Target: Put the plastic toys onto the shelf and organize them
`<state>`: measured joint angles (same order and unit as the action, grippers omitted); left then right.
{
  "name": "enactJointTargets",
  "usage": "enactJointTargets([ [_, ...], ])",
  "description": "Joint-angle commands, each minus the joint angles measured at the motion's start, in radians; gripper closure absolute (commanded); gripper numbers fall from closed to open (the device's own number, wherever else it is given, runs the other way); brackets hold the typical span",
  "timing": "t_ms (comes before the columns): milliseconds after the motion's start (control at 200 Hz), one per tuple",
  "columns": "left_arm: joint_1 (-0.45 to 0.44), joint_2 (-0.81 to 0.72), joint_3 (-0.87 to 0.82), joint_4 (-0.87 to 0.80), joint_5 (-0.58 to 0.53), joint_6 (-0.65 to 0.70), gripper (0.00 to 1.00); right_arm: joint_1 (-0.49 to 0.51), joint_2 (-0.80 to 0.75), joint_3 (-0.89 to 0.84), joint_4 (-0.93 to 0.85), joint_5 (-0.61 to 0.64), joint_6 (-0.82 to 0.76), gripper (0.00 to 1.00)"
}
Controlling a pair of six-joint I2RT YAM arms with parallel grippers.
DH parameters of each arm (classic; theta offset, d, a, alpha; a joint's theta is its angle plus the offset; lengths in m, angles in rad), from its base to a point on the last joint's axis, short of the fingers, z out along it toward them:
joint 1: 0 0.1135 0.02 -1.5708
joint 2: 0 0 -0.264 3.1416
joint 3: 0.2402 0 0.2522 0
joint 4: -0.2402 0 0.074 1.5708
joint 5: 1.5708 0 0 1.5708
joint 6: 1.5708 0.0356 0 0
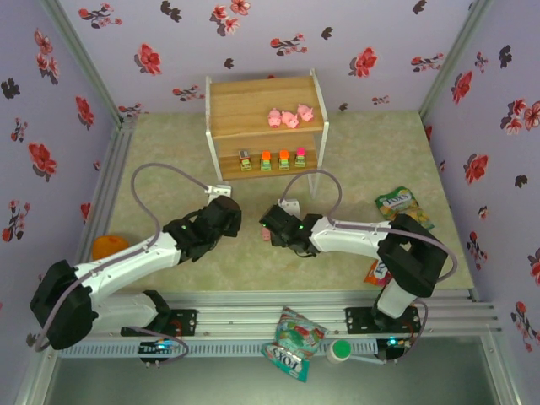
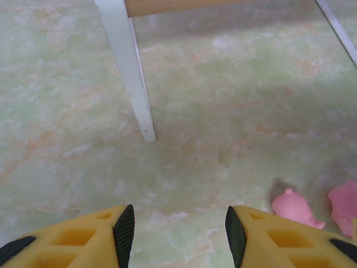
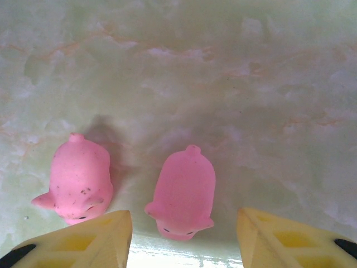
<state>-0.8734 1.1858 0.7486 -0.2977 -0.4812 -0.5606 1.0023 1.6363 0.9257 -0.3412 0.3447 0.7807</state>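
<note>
Two pink pigs lie on the floor mat. In the right wrist view one pig [image 3: 186, 192] lies between the fingers of my open right gripper [image 3: 184, 240], and the other pig [image 3: 80, 180] lies just left of it. My left gripper [image 2: 179, 237] is open and holds nothing; both pigs [image 2: 294, 207] lie to its right. The shelf [image 1: 266, 110] stands at the back. Three pigs [image 1: 289, 116] stand on its top board and several blocky toys [image 1: 272, 160] stand in a row on its lower board. The two grippers, left [image 1: 229, 221] and right [image 1: 272, 226], face each other in front of the shelf.
A white shelf leg [image 2: 134, 72] stands ahead of the left gripper. Snack bags lie at the right [image 1: 401, 205], by the right arm [image 1: 375, 272] and on the front rail [image 1: 293, 336]. An orange round object [image 1: 108, 246] sits at the left wall.
</note>
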Motion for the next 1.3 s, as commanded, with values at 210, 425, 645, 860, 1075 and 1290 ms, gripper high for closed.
enactJointTargets([
  [210,0.015,0.03,-0.05,0.118,0.044,0.042,0.49,0.01,0.047,0.028,-0.033,0.017,0.04,0.46],
  [425,0.02,0.039,-0.072,0.139,0.049,0.042,0.49,0.01,0.064,0.039,-0.048,0.04,0.048,0.5],
  [645,0.03,0.054,-0.098,0.166,0.064,0.027,0.48,0.01,0.084,0.063,-0.066,0.044,0.037,0.51],
  [860,0.033,0.06,-0.101,0.174,0.075,0.025,0.48,0.011,0.112,0.103,-0.109,0.07,0.031,0.52],
  [1075,0.034,0.058,-0.104,0.172,0.076,0.025,0.48,0.01,0.128,0.107,-0.104,0.066,0.034,0.55],
  [1290,0.04,0.057,-0.103,0.169,0.076,0.025,0.48,0.011,0.132,0.099,-0.103,0.063,0.035,0.57],
])
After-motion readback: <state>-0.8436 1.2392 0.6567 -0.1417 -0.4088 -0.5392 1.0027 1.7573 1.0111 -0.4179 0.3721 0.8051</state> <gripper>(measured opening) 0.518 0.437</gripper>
